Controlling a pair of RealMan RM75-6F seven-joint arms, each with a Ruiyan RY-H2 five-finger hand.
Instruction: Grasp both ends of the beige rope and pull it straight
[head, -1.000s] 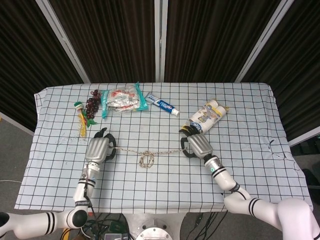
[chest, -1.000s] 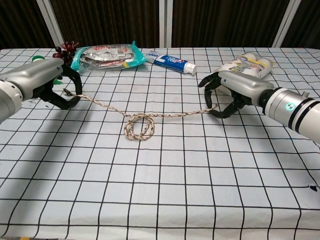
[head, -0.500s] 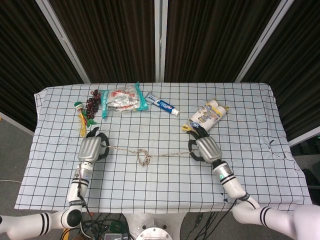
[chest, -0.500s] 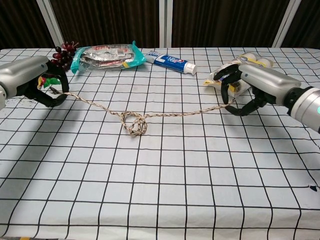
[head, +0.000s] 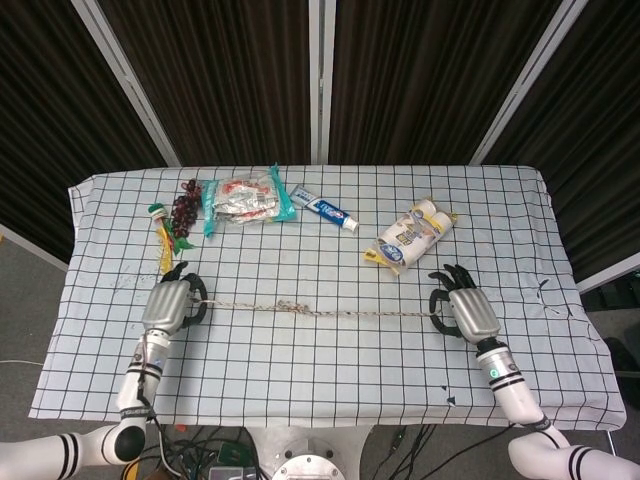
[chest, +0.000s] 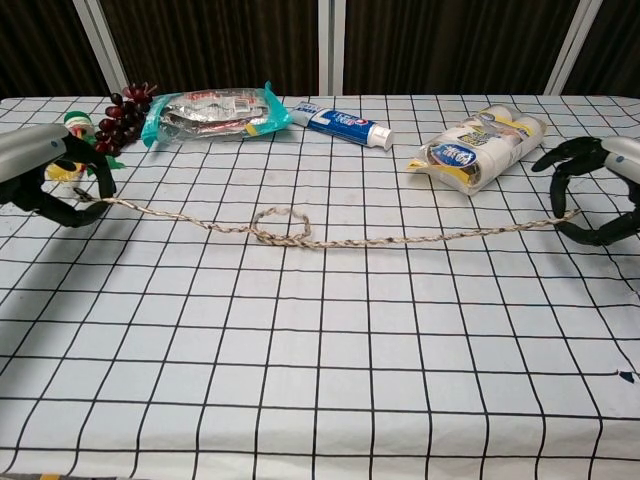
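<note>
Meanwhile both arms had drawn well apart since a second earlier. The left robot hand (head: 172, 304) and the right robot hand (head: 464, 310) each gripped an end of the beige rope (head: 330, 312), stretched across the tabletop (head: 320, 370). Its loop had shrunk, though a small one remained near the middle. The chest view cropped both hands, but their finger contact stayed visible.

Left hand (chest: 45, 175) and right hand (chest: 605, 190) cut by chest-view edges; rope (chest: 330, 235) ends visible past fingertips (chest: 570, 165)

light: bright, even, overhead | shadows: soft | focus: sharp | backdrop: dark
</note>
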